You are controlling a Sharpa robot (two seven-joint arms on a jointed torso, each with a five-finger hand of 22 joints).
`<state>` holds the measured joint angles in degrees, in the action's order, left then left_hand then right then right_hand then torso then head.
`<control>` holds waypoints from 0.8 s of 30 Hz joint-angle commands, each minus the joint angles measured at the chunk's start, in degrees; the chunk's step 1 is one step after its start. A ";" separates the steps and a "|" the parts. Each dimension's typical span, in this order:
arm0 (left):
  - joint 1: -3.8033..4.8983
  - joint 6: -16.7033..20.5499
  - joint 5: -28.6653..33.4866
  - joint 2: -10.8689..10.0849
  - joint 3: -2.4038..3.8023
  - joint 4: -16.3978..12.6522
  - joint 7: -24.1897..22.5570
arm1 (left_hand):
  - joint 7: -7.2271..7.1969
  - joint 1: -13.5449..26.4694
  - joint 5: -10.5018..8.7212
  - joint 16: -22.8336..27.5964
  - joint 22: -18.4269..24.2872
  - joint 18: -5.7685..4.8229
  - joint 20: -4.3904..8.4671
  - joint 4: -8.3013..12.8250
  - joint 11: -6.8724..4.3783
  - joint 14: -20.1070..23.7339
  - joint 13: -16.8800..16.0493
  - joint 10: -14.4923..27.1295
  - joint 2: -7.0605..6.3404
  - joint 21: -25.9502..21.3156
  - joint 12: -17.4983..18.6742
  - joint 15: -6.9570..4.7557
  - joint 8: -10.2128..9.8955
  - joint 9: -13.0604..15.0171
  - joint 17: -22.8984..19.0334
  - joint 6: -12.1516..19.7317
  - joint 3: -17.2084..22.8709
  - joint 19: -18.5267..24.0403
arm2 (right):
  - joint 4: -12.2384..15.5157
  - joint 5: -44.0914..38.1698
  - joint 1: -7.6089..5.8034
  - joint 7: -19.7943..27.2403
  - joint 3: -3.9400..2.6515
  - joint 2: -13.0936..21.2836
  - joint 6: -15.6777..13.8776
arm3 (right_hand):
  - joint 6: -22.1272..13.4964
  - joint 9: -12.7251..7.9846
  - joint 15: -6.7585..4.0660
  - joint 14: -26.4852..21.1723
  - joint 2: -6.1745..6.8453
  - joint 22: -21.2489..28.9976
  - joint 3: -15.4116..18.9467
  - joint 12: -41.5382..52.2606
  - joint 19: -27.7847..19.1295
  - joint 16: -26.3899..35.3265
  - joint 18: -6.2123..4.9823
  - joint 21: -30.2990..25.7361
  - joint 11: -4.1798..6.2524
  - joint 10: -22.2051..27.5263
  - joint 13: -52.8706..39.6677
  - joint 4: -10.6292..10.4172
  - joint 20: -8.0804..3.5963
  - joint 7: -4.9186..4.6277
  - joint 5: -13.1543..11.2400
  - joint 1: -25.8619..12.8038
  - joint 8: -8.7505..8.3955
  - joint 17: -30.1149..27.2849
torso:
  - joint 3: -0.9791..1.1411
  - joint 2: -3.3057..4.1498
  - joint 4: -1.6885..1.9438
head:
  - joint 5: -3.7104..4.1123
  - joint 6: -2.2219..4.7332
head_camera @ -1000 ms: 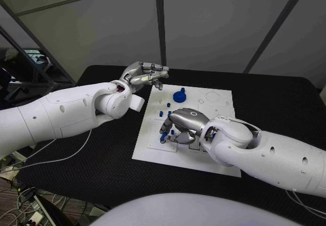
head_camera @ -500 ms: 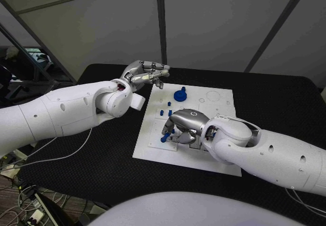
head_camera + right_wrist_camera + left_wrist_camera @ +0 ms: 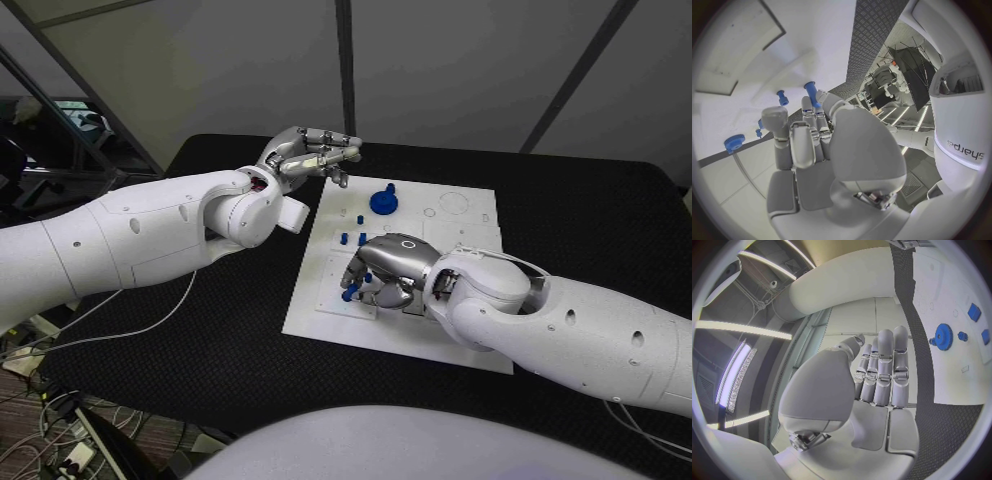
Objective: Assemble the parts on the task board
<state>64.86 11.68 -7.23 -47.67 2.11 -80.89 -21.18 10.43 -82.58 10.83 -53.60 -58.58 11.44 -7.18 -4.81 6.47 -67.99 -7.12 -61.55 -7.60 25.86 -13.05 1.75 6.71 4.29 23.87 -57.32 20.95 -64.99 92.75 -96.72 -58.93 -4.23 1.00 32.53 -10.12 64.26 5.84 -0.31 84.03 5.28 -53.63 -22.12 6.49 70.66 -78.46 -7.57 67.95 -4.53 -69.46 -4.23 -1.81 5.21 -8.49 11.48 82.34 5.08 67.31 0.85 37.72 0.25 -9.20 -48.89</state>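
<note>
Low in the frame's centre, the right robot hand (image 3: 387,268) grasps a blue peg (image 3: 349,292) over the white task board (image 3: 325,322) on the black surface (image 3: 216,350). Farther up, a blue gear (image 3: 382,204) stands on the board. Beyond it, upper centre-left, the left robot hand (image 3: 307,157) hovers partly open, holding nothing.

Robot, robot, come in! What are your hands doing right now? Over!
Right hand low over the task board, pinching a small blue peg. Left hand raised past the board's far left corner, holding nothing. Blue gear standing on the board. Nothing blocking.
</note>
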 commanded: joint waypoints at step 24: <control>0.08 -0.82 0.14 0.42 0.04 0.40 -0.13 | 0.13 -0.17 0.26 0.33 0.08 -1.04 0.07 0.32 0.03 0.34 0.08 0.35 0.04 -0.18 -0.18 -0.09 -0.09 -0.07 -0.09 0.19 0.13 0.07 | 1.00 1.52 0.24 4.30 0.52 1.36 -10.81 | -10.92 -1.93 1.96 1.12 2.80 5.85 3.85 -1.72 -3.57 0.56 -0.67 -4.40 -2.19 12.32 0.40 -0.43 2.28 -0.35 0.44 -2.81 -1.48 -2.15 | 0.08 -0.03 -0.09 | 0.29 0.34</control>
<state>64.86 11.57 -7.23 -47.34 2.10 -80.50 -21.12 10.43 -82.58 10.83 -53.60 -58.59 11.43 -7.18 -4.81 6.47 -68.00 -7.12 -61.56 -7.60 25.86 -13.05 1.75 6.71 4.29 23.87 -57.32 20.95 -64.99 93.27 -96.32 -58.61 -2.30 1.53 33.66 -15.62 53.76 3.91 1.34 84.04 7.68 -47.87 -18.72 4.44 67.43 -78.09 -7.57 63.72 -6.65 -57.50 -3.78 -2.25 7.52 -8.77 11.82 79.91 3.60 65.28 0.89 37.71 0.18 -9.00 -48.65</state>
